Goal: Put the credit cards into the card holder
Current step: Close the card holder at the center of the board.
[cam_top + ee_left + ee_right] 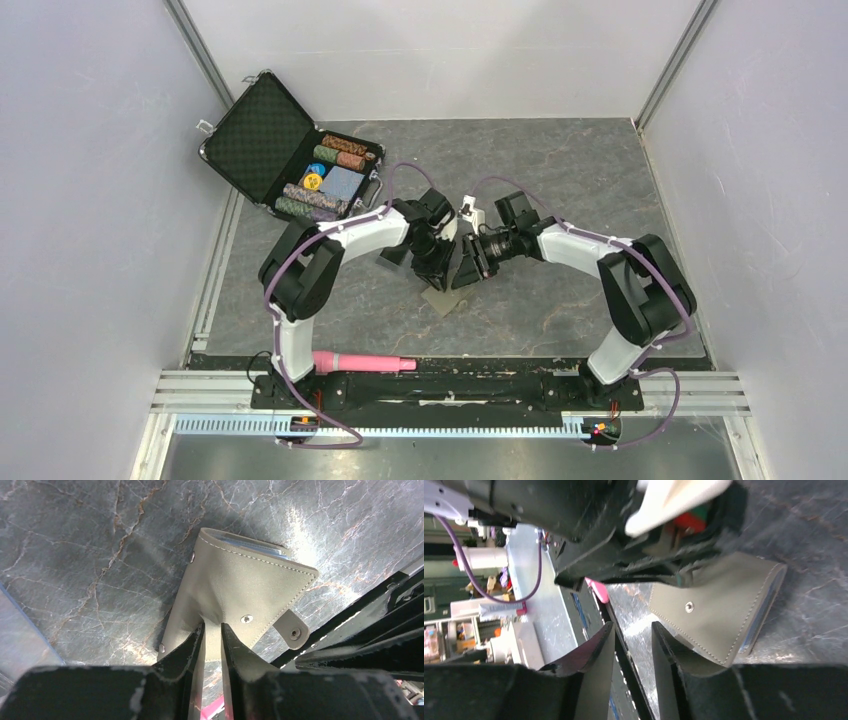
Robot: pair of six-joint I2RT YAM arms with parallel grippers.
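Observation:
The card holder point(240, 587) is a taupe folding wallet with metal snaps and a small closing tab point(292, 630). It lies flat on the table point(441, 300). My left gripper point(212, 627) is slightly open over its near edge. Pale blue shows along its far open edge point(255, 545). In the right wrist view the card holder point(719, 610) lies just right of my right gripper point(632, 626), which is open with nothing between the fingers. In the top view both grippers meet at the table's middle, left gripper point(437, 272), right gripper point(470, 262). No credit cards show openly.
An open black case of poker chips point(290, 150) stands at the back left. A pink cylindrical object point(365, 362) lies by the left arm's base at the near edge. Grey walls close in the marbled table point(560, 170) on three sides.

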